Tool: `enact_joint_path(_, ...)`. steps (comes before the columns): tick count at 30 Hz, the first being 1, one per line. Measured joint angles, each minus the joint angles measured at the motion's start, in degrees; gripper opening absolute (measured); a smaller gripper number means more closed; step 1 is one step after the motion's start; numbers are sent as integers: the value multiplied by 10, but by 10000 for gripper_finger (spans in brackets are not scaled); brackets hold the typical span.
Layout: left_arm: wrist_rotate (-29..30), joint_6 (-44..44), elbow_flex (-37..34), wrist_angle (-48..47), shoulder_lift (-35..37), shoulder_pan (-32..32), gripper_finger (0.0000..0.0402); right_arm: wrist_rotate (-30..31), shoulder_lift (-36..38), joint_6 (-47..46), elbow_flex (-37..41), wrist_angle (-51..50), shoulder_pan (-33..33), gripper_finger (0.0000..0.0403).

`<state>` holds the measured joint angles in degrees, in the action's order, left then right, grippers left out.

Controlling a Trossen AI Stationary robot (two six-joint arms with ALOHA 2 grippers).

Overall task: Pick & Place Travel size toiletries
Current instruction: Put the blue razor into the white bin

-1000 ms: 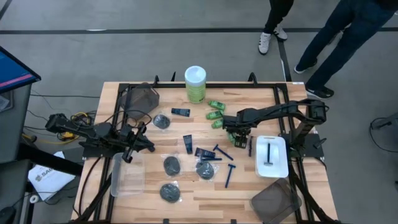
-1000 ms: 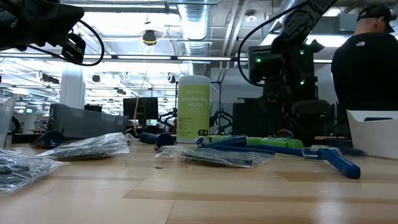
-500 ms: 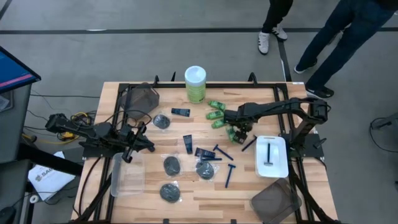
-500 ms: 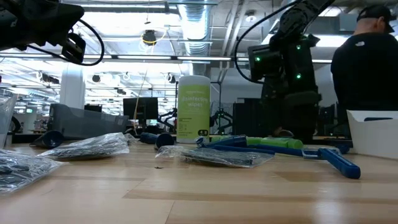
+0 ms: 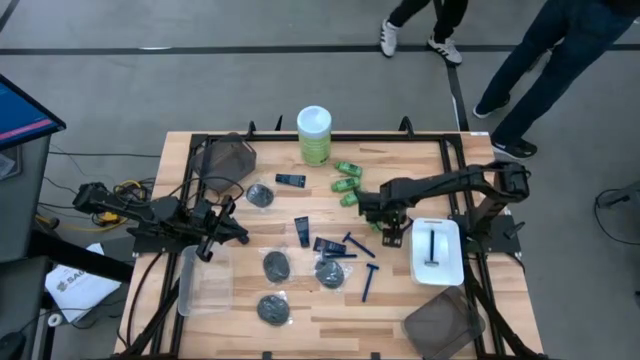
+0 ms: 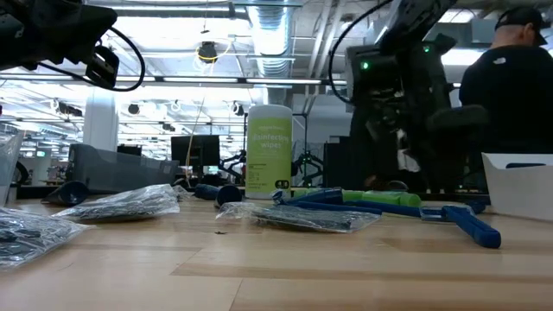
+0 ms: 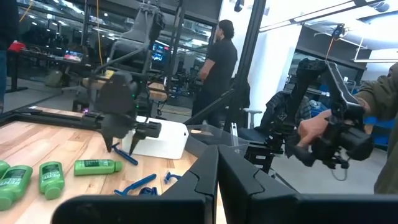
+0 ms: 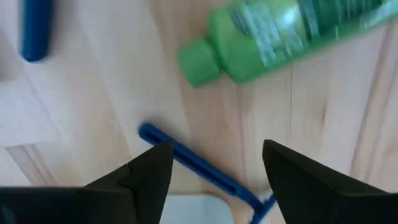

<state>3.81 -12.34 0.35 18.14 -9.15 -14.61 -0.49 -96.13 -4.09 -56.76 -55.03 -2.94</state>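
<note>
High view: right gripper [image 5: 390, 222] hangs over a blue razor [image 5: 392, 232] just left of the white tray [image 5: 447, 262]; left gripper [image 5: 238, 232] waits at the table's left, shut. Right wrist view: jaws wide, empty, straddling the razor [image 8: 199, 168]; green bottle [image 8: 280, 37] close by. Risk: the thin handle slipping out or skidding on closing.

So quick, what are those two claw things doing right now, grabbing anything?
Left gripper: shut, holding nothing.
Right gripper: open, empty, above a thin blue razor on the wooden table.
</note>
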Motion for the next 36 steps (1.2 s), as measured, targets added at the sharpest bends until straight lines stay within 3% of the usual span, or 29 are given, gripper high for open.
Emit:
enact_joint_path(5, 0, 0, 0, 0, 0, 0, 3, 3, 33, 25, 9, 47, 50, 240)
enact_joint_path(12, 0, 0, 0, 0, 0, 0, 3, 35, 71, 59, 82, 69, 71, 240)
enact_joint_path(24, 0, 0, 0, 1, 0, 0, 3, 30, 7, 104, 96, 116, 78, 234)
enact_joint_path(28, 0, 0, 0, 1, 0, 0, 3, 28, 1, 110, 96, 116, 77, 194)
enact_joint_path(36, 0, 0, 0, 3, 0, 0, 3, 22, 3, 143, 97, 120, 61, 64)
